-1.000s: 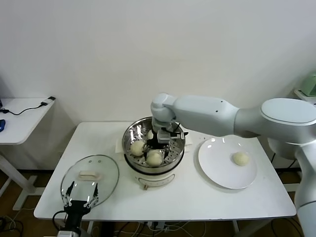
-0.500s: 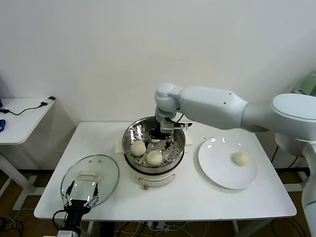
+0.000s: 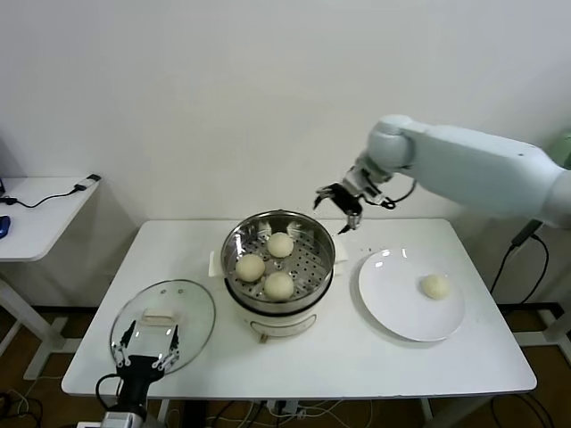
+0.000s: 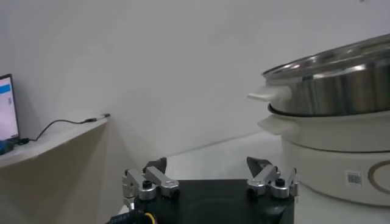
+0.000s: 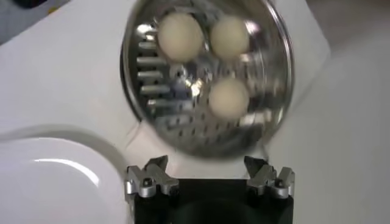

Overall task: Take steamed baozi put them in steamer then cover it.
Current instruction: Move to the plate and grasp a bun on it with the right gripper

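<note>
1. The head view alone shows the fourth baozi [image 3: 434,285] on the white plate [image 3: 393,303], and the glass cover [image 3: 163,323] lying on the table [image 3: 357,357].
2. Three baozi [image 3: 279,285] sit in the steamer [image 3: 277,259] (the right wrist view confirms).
3. The right gripper [image 3: 337,203] is moving away from the steamer, in the air to its right, fingers spread, empty.
4. The left gripper [image 3: 143,354] is parked low beside the cover, fingers released.

No readable text (steamer [image 4: 341,152] sticker illegible).

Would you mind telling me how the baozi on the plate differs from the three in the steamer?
The lone baozi lies by itself on the flat white plate; the three baozi sit close together on the perforated tray of the steamer. The lone one is right of the steamer. All are round, smooth and cream-white, and none is gripped.
</note>
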Robot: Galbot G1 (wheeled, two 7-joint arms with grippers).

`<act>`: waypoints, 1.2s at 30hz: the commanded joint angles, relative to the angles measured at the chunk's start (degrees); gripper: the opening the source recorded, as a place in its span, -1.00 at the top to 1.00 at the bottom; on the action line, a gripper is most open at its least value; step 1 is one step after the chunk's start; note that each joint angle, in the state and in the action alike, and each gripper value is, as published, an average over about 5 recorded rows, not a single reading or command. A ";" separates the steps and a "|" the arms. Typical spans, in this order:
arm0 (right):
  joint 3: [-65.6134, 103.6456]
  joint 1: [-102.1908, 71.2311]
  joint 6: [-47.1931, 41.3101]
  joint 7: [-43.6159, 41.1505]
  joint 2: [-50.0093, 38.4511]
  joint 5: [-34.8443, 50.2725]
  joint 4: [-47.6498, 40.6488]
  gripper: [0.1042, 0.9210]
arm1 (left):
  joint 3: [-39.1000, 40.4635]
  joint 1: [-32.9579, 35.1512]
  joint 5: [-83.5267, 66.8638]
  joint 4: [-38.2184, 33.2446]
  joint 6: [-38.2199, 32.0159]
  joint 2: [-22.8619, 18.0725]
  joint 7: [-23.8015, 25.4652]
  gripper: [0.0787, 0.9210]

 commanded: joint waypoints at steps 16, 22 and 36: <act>36.77 -36.88 -7.86 -9.36 -11.62 -24.15 -21.24 -0.76 | -0.36 0.54 0.17 -0.41 0.63 -0.42 -0.20 -0.77; 41.25 -40.70 -7.04 -9.22 -7.91 -27.52 -25.47 -0.76 | -0.32 0.66 0.55 -0.18 0.63 -0.68 -0.21 -0.77; 47.33 -42.45 -3.95 -8.82 -0.66 -32.83 -34.48 -0.76 | -0.35 0.76 1.00 0.30 0.59 -0.83 -0.21 -0.77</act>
